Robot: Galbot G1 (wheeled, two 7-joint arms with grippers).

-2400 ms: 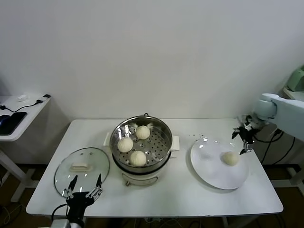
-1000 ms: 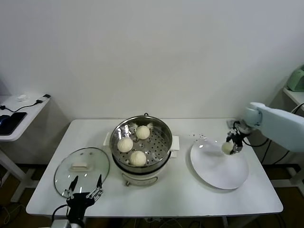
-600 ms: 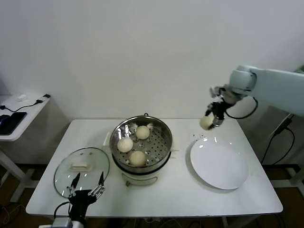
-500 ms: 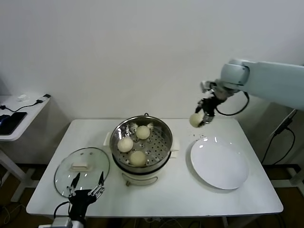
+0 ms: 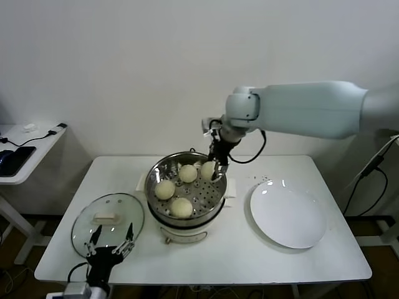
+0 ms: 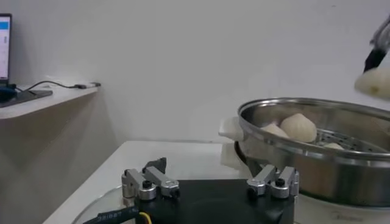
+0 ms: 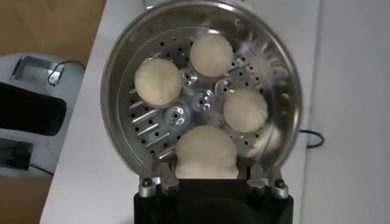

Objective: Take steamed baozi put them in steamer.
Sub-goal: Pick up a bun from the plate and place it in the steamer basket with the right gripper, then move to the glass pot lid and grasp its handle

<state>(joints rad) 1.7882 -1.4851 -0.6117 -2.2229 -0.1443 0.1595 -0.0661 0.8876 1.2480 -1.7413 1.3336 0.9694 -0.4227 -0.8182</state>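
Reaching right gripper [image 5: 216, 169] holds baozi [image 5: 208, 169] over steamer [image 5: 163, 172].

Shiny perforated metal steamer [image 5: 187, 184]; smooth matt baozi [image 5: 181, 207].

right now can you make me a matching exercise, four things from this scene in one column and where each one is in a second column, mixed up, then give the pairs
Things:
1. fourth baozi
2. glass lid
3. white plate
4. left gripper

Places:
A. lying flat on the table, on the robot's left of the steamer
B. held in the right gripper over the steamer tray
C. bare, on the robot's right of the steamer
D. open, parked at the table's near edge by the lid

Pairs: 1-B, 2-A, 3-C, 4-D
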